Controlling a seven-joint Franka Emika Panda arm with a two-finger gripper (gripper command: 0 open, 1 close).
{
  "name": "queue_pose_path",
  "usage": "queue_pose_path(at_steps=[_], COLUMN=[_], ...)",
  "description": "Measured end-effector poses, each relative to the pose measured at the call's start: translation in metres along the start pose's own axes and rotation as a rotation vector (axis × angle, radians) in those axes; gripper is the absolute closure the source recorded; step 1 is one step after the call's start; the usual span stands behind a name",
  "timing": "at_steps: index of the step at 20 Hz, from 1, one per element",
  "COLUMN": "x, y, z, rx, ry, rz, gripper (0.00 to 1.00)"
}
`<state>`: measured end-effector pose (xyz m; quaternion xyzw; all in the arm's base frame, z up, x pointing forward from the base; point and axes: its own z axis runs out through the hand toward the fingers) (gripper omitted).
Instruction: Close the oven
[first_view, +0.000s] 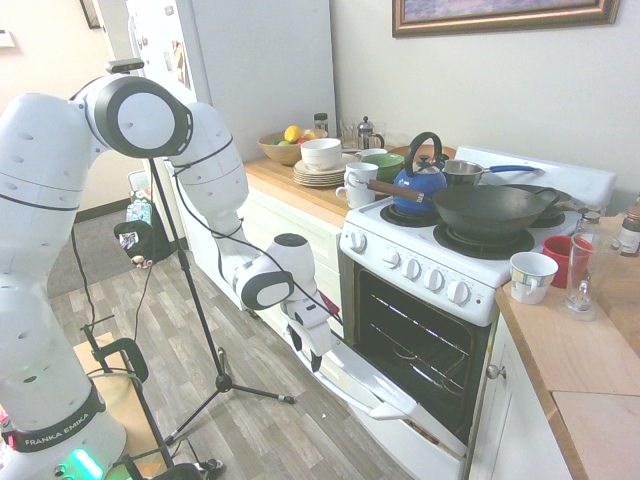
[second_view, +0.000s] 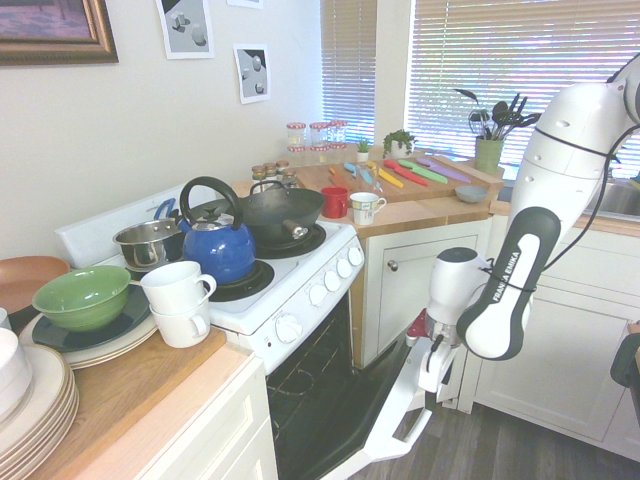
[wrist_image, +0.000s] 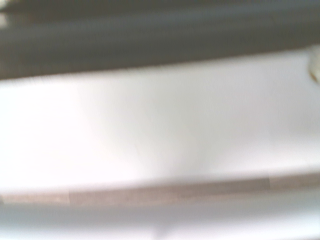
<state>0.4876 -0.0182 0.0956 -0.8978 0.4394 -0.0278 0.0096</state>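
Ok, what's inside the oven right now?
The oven cavity shows only bare wire racks, nothing visible on them. Its floor and back are too dark to check.

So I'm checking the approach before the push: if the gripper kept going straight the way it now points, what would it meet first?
Most likely the oven door. The gripper points down at the door's outer edge near the bar handle, and the blurred wrist view is filled by a white surface. Whether it already touches is unclear.

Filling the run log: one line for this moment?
task: close oven | door: open, hanging low | gripper: at door's outer face | fingers: open
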Motion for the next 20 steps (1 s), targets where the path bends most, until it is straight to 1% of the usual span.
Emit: queue_pose_path(at_steps=[4, 6, 10, 14, 15, 16, 19, 20], x=[0.008, 0.014, 0.033, 0.029, 0.024, 0.016, -0.005, -0.003], y=[-0.014, -0.026, -0.077, -0.136, -0.149, -0.158, -0.155, -0.152], z=[0.008, 0.003, -0.038, -0.086, -0.098, -0.112, -0.169, -0.199], rx=[0.028, 0.043, 0.125, 0.179, 0.18, 0.158, 0.041, 0.027], ry=[0.038, 0.058, 0.105, 0.113, 0.104, 0.08, 0.029, 0.024], rz=[-0.019, -0.026, -0.038, -0.065, -0.063, -0.061, -0.074, -0.084], gripper=[0.0, 0.0, 0.0, 0.0, 0.0, 0.0, 0.0, 0.0])
